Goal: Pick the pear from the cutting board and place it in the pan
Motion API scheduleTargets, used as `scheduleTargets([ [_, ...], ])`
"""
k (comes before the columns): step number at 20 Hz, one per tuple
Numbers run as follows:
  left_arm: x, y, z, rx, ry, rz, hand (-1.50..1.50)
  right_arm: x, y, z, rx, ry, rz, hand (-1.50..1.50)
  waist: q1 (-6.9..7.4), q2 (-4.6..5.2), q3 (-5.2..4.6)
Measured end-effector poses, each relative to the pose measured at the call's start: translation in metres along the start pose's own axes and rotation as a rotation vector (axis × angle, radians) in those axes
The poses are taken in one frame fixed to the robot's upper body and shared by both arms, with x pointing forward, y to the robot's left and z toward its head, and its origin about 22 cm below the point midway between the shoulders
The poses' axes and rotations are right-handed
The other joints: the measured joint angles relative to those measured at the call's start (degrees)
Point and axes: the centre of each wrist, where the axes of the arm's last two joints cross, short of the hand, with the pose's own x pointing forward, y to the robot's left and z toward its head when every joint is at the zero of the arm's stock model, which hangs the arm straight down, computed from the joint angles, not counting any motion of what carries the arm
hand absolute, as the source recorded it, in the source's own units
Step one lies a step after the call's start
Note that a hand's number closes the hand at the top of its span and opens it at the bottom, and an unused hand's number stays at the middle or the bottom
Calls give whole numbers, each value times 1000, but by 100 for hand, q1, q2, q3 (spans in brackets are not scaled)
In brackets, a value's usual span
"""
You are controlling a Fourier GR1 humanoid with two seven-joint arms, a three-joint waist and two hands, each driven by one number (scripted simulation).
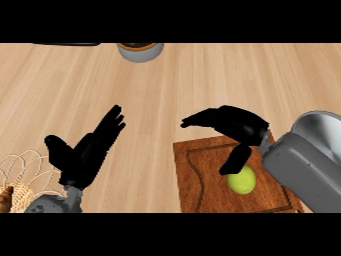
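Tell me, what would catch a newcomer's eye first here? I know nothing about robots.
First, the black right hand poised over a brown cutting board right of centre, with a yellow-green pear lying on the board just under it, not held. Next, the left hand at the left, open with fingers up, beside a wire basket in the lower left corner.

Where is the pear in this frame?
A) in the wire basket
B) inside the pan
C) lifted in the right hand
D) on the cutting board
D: the pear lies on the cutting board, with the right hand over it and not closed round it.
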Motion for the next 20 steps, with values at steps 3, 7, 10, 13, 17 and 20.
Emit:
scheduleTargets([
  [3, 0, 1, -2, -7, 7, 8, 0, 16, -6, -12, 195, 86, 200, -150, -6, -30, -7],
  [7, 0, 4, -5, -5, 10, 15, 0, 45, -2, -35, 418, 203, 449, -150, -39, -51, -8],
  [10, -1, 10, -5, 4, 15, 21, 0, 69, 15, -54, 563, 267, 582, -150, -112, -67, -2],
  [13, -4, 13, -5, 12, 20, 29, 0, 88, 33, -71, 710, 331, 689, -150, -176, -74, 2],
  [17, -4, 22, -3, 31, 20, 31, 0, 107, 62, -81, 810, 386, 769, -150, -270, -80, 11],
  [20, -7, 23, 1, 37, 16, 33, 0, 114, 73, -84, 838, 433, 783, -150, -299, -77, 17],
])
